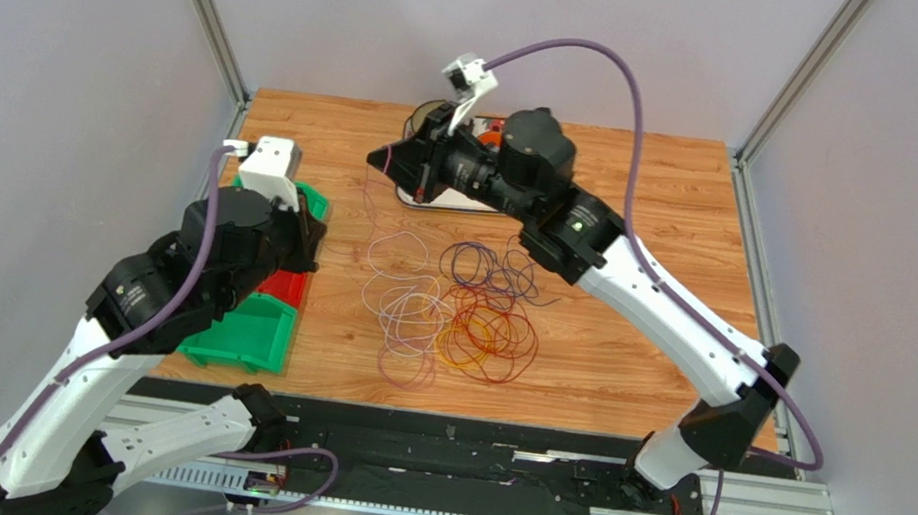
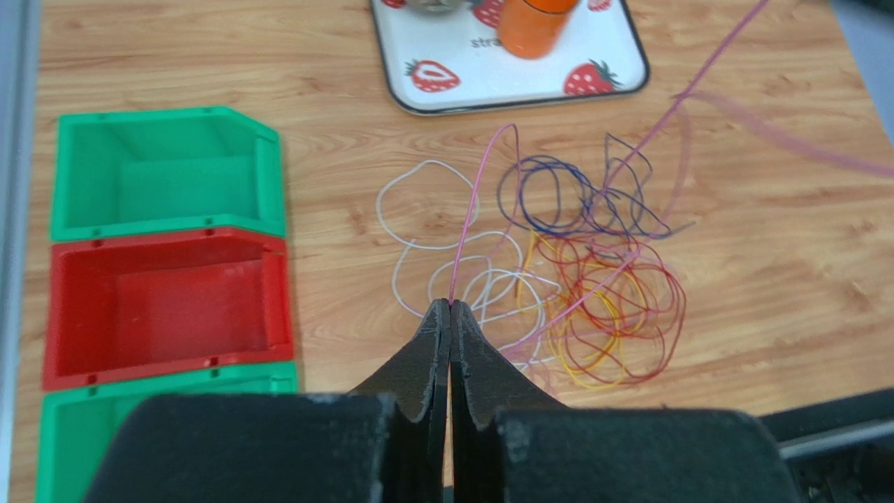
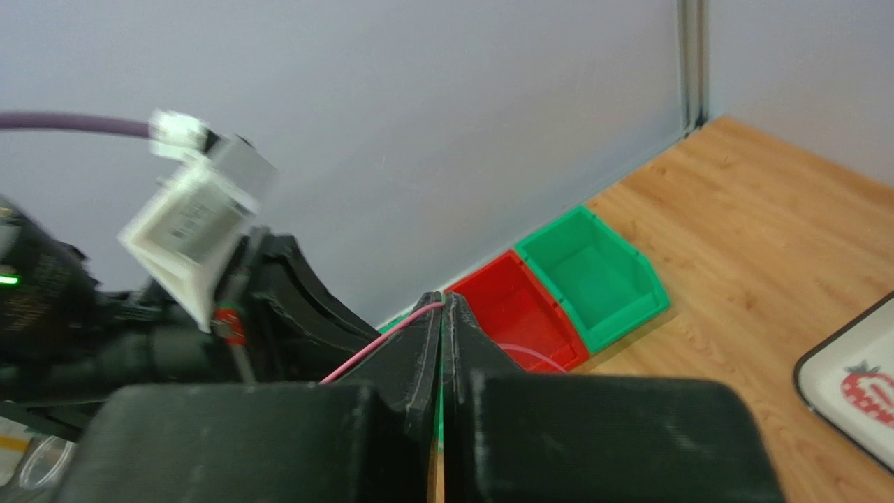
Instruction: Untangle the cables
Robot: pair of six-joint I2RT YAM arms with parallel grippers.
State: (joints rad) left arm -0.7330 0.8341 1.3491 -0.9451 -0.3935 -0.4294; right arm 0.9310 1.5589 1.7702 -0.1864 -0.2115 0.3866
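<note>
— How are we holding the arms?
— We are bending the left arm over the bins, with the left gripper point(image 2: 449, 306) pressed together and pinching a pink cable point(image 2: 474, 210) at its tips. We are stretching the right arm across above the tray point(image 2: 451, 79), and the right gripper point(image 3: 443, 302) is pinching a pink strand too.
— Where are the cables lying?
— The cables point(image 1: 461, 310) are lying in loose tangled loops on the tabletop point(image 1: 677, 218), just ahead of the left gripper. The pink cable is rising out of the heap.
— What is sitting around us?
— A red bin point(image 2: 157, 304) is sitting between two green bins point(image 2: 157, 178) left of the heap, and an orange cup point(image 2: 537, 26) is standing on the tray beyond it
</note>
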